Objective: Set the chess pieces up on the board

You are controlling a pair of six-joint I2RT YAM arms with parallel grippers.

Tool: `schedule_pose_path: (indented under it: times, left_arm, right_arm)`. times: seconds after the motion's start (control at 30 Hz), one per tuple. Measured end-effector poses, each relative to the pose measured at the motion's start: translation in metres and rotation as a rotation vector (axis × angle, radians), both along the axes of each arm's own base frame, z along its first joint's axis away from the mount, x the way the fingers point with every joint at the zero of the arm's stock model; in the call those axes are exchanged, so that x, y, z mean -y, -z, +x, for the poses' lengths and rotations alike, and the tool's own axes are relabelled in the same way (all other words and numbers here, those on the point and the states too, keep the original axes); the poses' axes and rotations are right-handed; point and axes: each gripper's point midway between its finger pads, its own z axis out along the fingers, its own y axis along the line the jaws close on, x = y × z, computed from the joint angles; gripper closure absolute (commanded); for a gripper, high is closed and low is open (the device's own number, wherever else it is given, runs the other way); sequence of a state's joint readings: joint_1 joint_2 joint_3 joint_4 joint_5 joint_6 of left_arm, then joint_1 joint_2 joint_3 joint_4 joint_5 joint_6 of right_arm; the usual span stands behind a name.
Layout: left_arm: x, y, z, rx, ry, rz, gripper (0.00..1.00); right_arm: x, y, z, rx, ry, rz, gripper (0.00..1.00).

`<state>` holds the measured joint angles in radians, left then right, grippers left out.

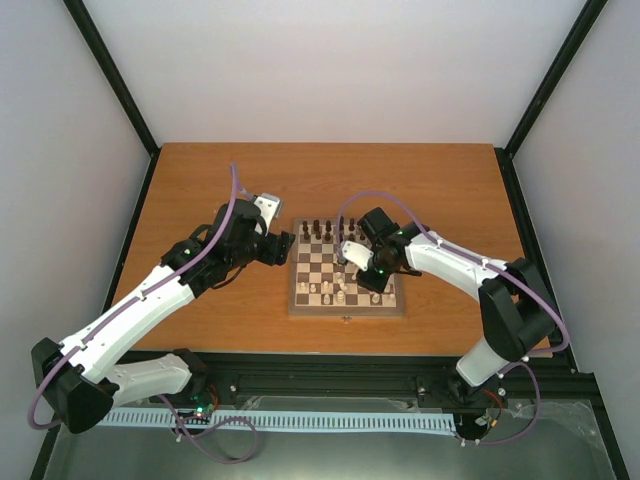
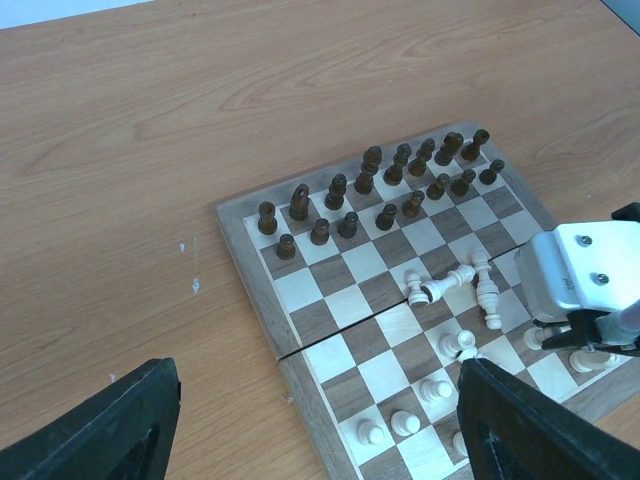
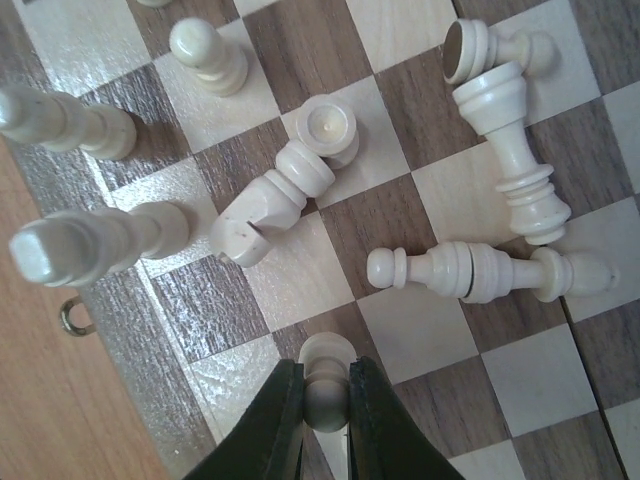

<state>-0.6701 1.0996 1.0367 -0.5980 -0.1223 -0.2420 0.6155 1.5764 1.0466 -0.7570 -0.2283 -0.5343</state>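
From above, the board (image 1: 347, 311) is lying on the table (image 1: 200, 180) between the 2 arms, with dark pieces (image 1: 330, 230) lining its 2 far rows and cream pieces (image 1: 340, 292) spreading over its near half. The left gripper (image 1: 285, 247) is hovering just off the board's left edge, and the right gripper (image 1: 352, 265) is reaching down over the near-right squares. In the left wrist view, the left gripper (image 2: 315, 375) is standing wide with nothing between its fingers (the 2 black tips are framing the board's near part), and a few cream pieces are lying toppled mid-board. In the right wrist view, the right gripper (image 3: 325, 390) is pinching a cream pawn (image 3: 325, 365) narrowly between its fingers just above the squares, while a fallen knight (image 3: 262, 215) and at least 3 other cream pieces are lying on their sides beyond it.
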Motion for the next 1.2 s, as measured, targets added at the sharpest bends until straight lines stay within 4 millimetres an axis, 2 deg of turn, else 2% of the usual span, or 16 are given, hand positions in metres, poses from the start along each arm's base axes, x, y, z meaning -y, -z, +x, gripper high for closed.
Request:
schedule_pose_path:
  times: [0.4, 0.63, 0.9, 1.2]
  left_arm:
    - [0.0, 0.0, 0.0, 0.003, 0.001, 0.004, 0.22]
    - [-0.001, 0.0, 0.0, 0.003, 0.0, 0.005, 0.22]
    - [-0.001, 0.0, 0.0, 0.004, 0.0, 0.005, 0.22]
    - [0.0, 0.0, 0.0, 0.003, 0.001, 0.005, 0.22]
  right_arm:
    - [0.001, 0.016, 0.0, -0.011, -0.006, -0.049, 0.9]
    - [0.003, 0.021, -0.002, -0.016, -0.007, -0.056, 0.9]
    - [0.002, 0.021, -0.002, -0.016, -0.008, -0.053, 0.84]
    - [0.003, 0.019, -0.006, -0.028, -0.01, -0.049, 0.67]
